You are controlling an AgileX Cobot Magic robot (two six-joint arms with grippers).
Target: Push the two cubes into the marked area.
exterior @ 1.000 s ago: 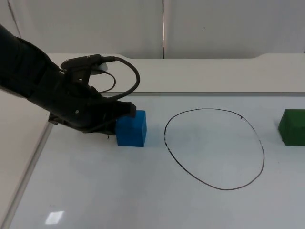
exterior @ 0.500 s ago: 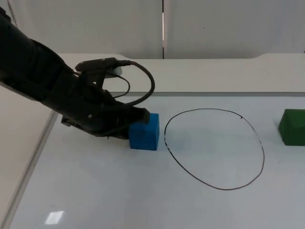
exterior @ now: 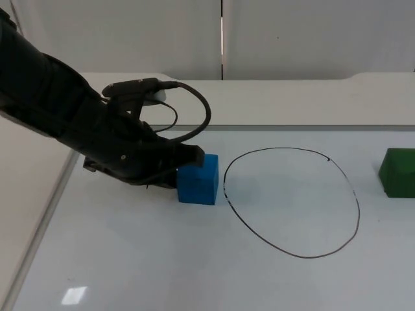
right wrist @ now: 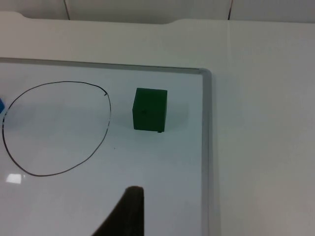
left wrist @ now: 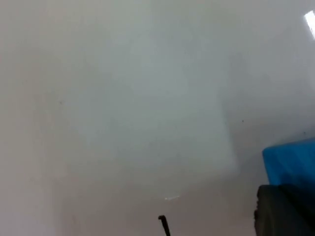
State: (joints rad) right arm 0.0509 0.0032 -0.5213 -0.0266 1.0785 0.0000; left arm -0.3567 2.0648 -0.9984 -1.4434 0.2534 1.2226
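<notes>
The blue cube (exterior: 198, 179) sits left of centre in the top view, its right edge just short of the hand-drawn black outline (exterior: 292, 201) on the whiteboard (exterior: 162, 259). The left gripper (exterior: 185, 157) is pressed against the cube's left face, low to the board; its fingers are closed. In the left wrist view a slice of blue shows beside a black fingertip (left wrist: 285, 211), apparently touching it.

The green cube (exterior: 397, 172) stands at the right edge of the frame, well outside the outline and near the whiteboard's right frame. The right gripper (right wrist: 129, 212) waits above the board, back from the green cube; its state I cannot tell.

To do this push well, I'd keep the contact centred on the blue cube's face (off-centre and it will likely spin away) and drive straight toward the ring's middle, stopping once the whole cube is across the line.
</notes>
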